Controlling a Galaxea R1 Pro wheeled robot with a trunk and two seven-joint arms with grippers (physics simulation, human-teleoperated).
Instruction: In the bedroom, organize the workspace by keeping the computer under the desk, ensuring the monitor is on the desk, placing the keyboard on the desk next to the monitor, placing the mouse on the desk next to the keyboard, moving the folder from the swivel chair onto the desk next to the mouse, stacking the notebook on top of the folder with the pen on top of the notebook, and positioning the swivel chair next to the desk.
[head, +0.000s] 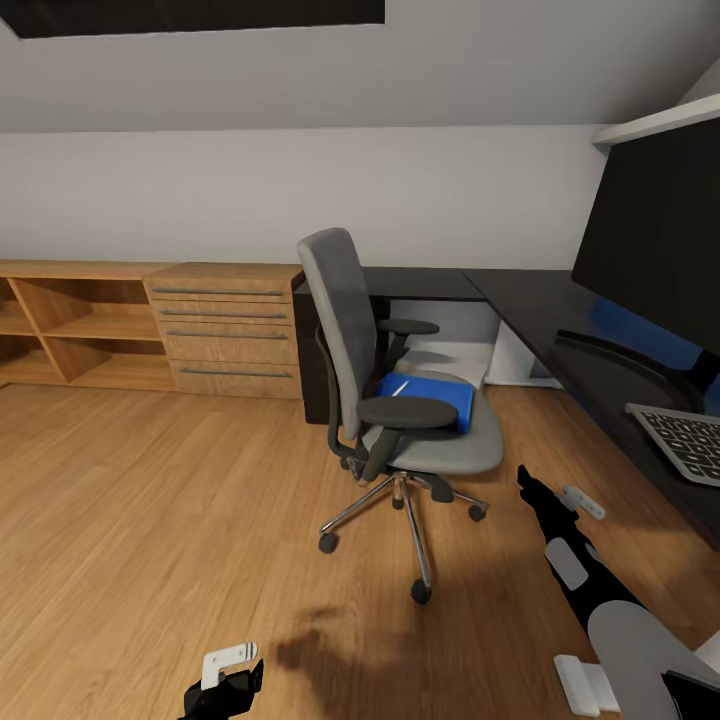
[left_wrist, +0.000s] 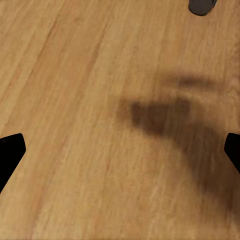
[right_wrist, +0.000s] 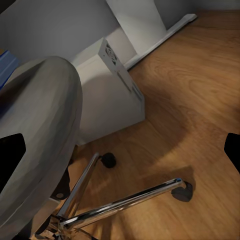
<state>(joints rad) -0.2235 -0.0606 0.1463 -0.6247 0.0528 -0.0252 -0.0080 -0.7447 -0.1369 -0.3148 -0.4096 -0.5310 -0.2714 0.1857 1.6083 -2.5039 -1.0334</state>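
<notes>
The grey swivel chair (head: 400, 420) stands on the wood floor in front of the black desk (head: 540, 310). On its seat lies the blue folder (head: 435, 398), with the thin white pen (head: 400, 387) on top. The monitor (head: 655, 230) and the keyboard (head: 685, 440) are on the desk at the right. The light-grey computer (right_wrist: 107, 95) stands on the floor beside the chair seat (right_wrist: 40, 130). My right gripper (head: 530, 485) hangs open low beside the chair's chrome base (right_wrist: 125, 202), holding nothing. My left gripper (left_wrist: 120, 150) is open over bare floor. The notebook and the mouse are out of view.
A light-wood drawer chest (head: 225, 330) and open shelves (head: 80, 335) line the back wall at the left. A black castor (left_wrist: 201, 6) shows near my left gripper. A white desk leg (right_wrist: 137, 20) stands behind the computer. Open floor (head: 150, 500) lies to the left.
</notes>
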